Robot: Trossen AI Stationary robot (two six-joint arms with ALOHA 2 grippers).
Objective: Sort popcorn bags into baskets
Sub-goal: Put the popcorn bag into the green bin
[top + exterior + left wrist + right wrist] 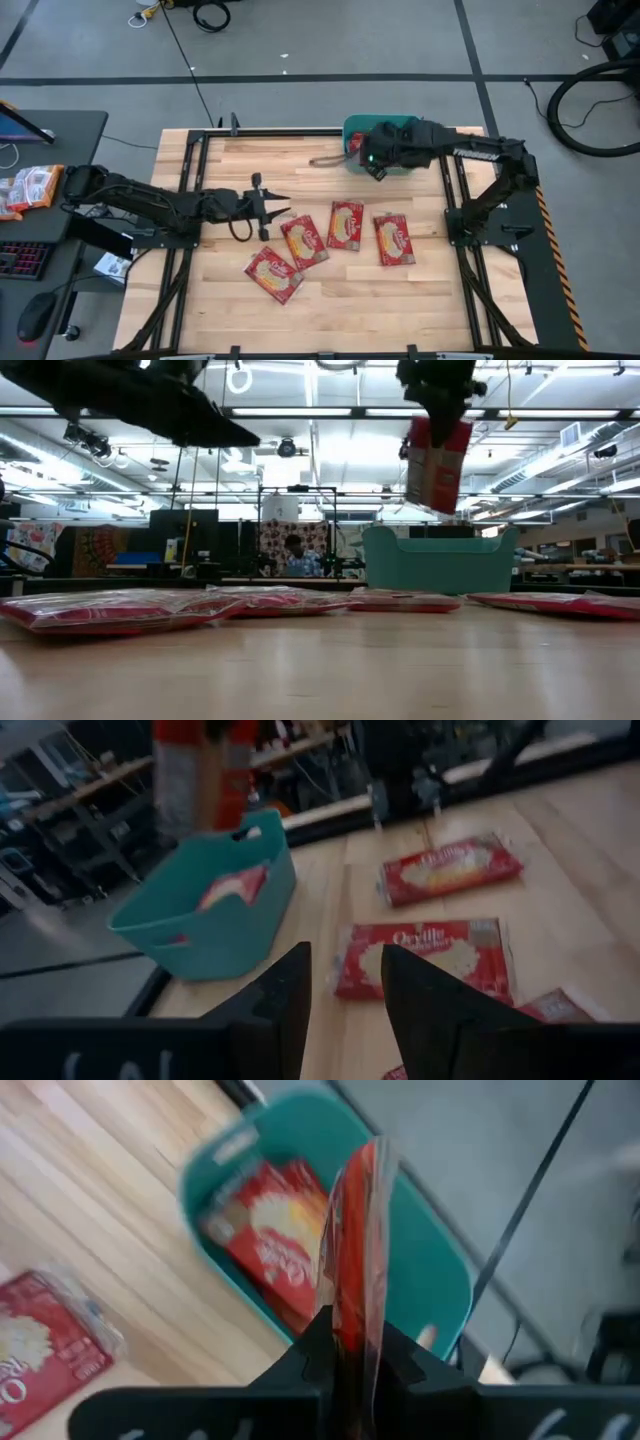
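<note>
Four red popcorn bags lie flat on the table in the high view [273, 274], [304, 240], [345, 225], [392, 240]. The teal basket [352, 128] stands at the far edge, mostly hidden under my right arm, with a red bag [275, 1230] lying inside it. My right gripper [437, 390] is shut on another popcorn bag [437, 465] above the basket [440, 560]. My left gripper [275, 207] is open and hovers left of the bags, touching nothing. My right gripper pinches the popcorn bag by its upper edge [352, 1320] between the two fingers, coming from above and pointing down. The bag hangs upright below the fingers, lifted clear, with its lower end [432, 500] above the basket's rim.
A black metal frame [190, 190] runs around the table's edges. Bare wood shows at the near part of the table [400, 310]. A desk with orange-and-white packets [25, 188] stands to the left.
</note>
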